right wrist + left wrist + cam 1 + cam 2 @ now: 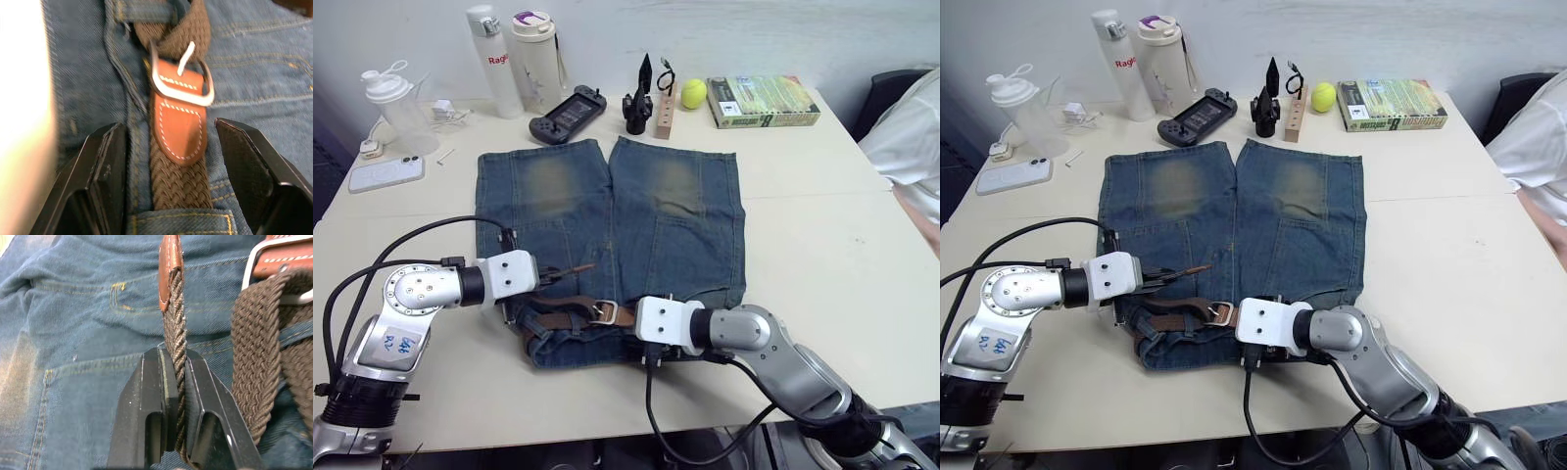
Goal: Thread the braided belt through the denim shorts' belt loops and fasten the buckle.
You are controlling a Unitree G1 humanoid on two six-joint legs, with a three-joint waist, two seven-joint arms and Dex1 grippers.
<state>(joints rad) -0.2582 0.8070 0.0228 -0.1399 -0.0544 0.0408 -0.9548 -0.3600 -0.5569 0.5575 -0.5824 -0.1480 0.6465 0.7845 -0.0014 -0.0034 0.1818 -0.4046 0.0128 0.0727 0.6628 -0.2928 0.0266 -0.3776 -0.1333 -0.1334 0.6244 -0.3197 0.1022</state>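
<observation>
1. The denim shorts (pixel 612 245) lie flat in the middle of the frame on the pale desk (pixel 822 235), with the legs toward the top of the frame and the waistband toward the bottom.
2. The braided belt (pixel 570 311) runs along the waistband at lower centre. In the right wrist view it passes under one of the belt loops (pixel 183 221) at that picture's lower edge.
3. The buckle (pixel 182 83) sits on the waistband with its prong laid across the frame and woven strap running through it. In the head view it shows just left of the right claw's white housing.
4. The left claw (pixel 175 363) is clamped on the belt's free end. Its two black fingers (pixel 151 396) pinch the woven strap edge-on, just short of the smooth leather tip (pixel 169 269), which points toward the shorts' centre seam.
5. The right claw (pixel 171 147) is partly open. One finger stands on each side of the strap right beside the buckle, and neither presses on it.
6. Along the upper part of the frame stand two white bottles (pixel 514 54), a clear shaker cup (pixel 396 103), a black game controller (pixel 566 113), a yellow-green ball (pixel 693 93) and a green box (pixel 764 100).
7. A phone (pixel 385 174) lies at upper left.
8. A person's white sleeve (pixel 911 127) shows at the right edge.
</observation>
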